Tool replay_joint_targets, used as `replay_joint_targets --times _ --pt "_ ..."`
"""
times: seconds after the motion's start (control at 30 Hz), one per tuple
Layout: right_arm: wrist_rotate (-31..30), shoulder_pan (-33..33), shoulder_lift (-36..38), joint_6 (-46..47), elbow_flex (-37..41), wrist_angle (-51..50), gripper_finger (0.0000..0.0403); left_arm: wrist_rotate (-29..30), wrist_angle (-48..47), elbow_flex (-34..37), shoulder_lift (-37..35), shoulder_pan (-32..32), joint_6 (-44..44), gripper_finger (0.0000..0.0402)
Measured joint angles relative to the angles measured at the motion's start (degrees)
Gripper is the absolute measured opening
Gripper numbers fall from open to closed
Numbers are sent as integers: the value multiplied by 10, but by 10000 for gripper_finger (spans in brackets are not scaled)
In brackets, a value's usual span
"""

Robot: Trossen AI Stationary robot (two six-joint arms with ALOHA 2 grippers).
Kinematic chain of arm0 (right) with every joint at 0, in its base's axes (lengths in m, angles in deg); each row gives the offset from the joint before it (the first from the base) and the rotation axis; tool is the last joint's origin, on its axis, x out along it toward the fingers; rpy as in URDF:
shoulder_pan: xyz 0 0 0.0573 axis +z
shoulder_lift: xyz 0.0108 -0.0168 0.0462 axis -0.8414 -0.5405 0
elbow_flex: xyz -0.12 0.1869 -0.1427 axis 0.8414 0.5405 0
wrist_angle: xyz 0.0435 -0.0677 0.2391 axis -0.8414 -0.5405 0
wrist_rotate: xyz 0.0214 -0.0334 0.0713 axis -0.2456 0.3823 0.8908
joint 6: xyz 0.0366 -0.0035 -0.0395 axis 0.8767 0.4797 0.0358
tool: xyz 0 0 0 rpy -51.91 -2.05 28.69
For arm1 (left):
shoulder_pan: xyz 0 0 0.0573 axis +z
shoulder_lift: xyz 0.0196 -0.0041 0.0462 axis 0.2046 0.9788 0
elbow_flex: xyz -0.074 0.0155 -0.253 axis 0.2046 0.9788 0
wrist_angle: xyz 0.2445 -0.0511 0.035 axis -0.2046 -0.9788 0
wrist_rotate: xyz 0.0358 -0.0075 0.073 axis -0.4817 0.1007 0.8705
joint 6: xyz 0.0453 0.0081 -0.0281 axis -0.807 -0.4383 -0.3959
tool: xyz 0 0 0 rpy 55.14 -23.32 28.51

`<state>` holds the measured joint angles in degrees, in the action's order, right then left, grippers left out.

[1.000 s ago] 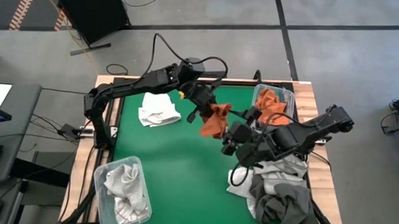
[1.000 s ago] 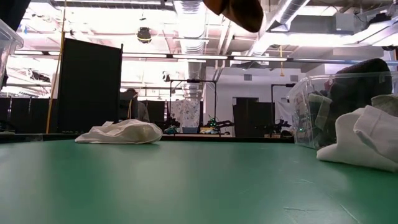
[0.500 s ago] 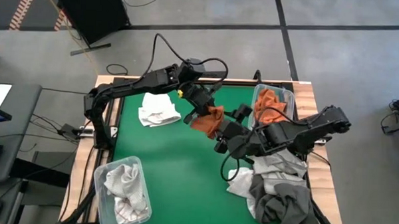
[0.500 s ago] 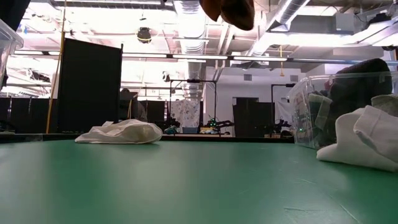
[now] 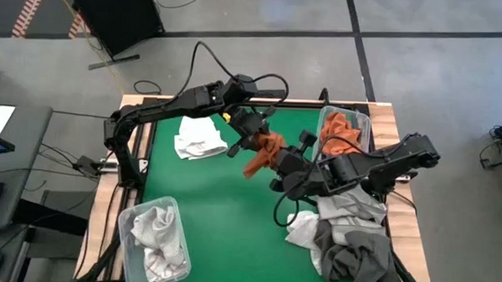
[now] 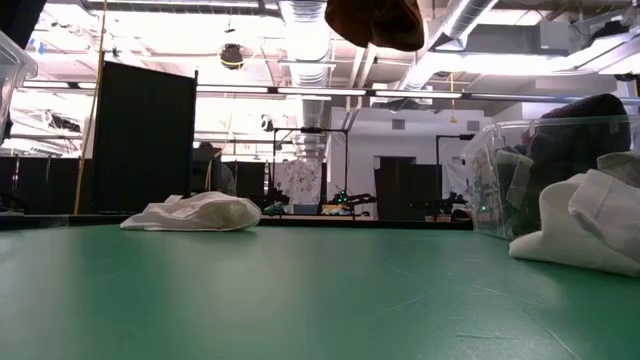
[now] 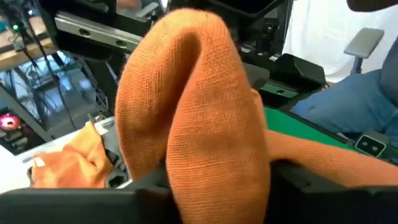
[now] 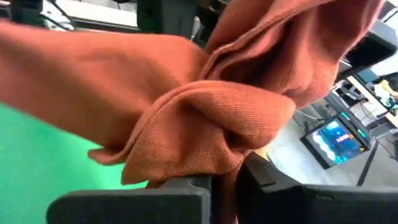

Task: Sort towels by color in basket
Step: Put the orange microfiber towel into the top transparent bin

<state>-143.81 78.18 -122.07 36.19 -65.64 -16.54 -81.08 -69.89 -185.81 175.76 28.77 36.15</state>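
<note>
A rust-orange towel [image 5: 259, 154] hangs in the air over the middle of the green table, between my two grippers. It is dark at the top of the low view [image 6: 375, 22]. My left gripper [image 5: 251, 143] reaches it from the far left. Its fingers stand partly open, with a thick fold of the towel [image 7: 193, 93] between them. My right gripper [image 5: 280, 164] comes from the right and is shut on the towel [image 8: 205, 112]. My left gripper has a rounded fold of the towel [image 7: 214, 155] standing up between its parted fingers [image 7: 292, 177] and filling the gap. The fold touches both inner sides. The fingers come nearly level from the table's far left. My right gripper pinches a bunched, several-layered fold of the towel [image 8: 208, 165] between its two fingers [image 8: 180, 186]. It comes slanting from the table's right. The towel is clear of the table, its loose part hanging toward the left.
At the far right stands a clear bin [image 5: 360, 120] holding orange towels [image 5: 342, 132]. A second bin [image 5: 152, 206], at the near left, holds pale towels. A white towel [image 5: 199, 137] lies at the far left. Grey and white towels are piled [image 5: 348, 241] at the near right.
My right gripper has moved toward the table's far left, up to the hanging towel, and has taken hold of it. The towel has shifted a little to the left and is now bunched between the two grippers, still clear of the table.
</note>
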Motion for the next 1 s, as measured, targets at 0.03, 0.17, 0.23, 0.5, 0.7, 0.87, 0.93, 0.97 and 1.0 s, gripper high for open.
replay_joint_targets --times 0.03,0.17,0.23,0.5,0.7,0.87,0.93,0.97,1.0 --pt "1 2 0 11 0 -9 52 10 -8 0 -2 3 -1 142" --pt "2 4 -1 49 0 -38 49 57 -53 -1 -15 13 -24 159" --pt "2 3 -1 70 0 -58 42 91 -78 -1 -19 16 -37 164" --pt "3 7 1 177 -11 -194 42 210 -211 1 -33 44 -48 168" --pt "39 14 7 267 -11 -287 42 216 -247 1 -32 70 -47 168" --pt "40 -14 6 402 -11 -420 42 224 -247 1 -29 67 -23 168" --pt "47 -36 7 435 -6 -430 42 230 -246 1 -29 69 -9 168" --pt "53 -48 13 431 -1 -424 42 232 -246 1 -29 70 -2 168" --pt "57 -59 14 436 0 -427 42 232 -245 1 -29 69 6 168"
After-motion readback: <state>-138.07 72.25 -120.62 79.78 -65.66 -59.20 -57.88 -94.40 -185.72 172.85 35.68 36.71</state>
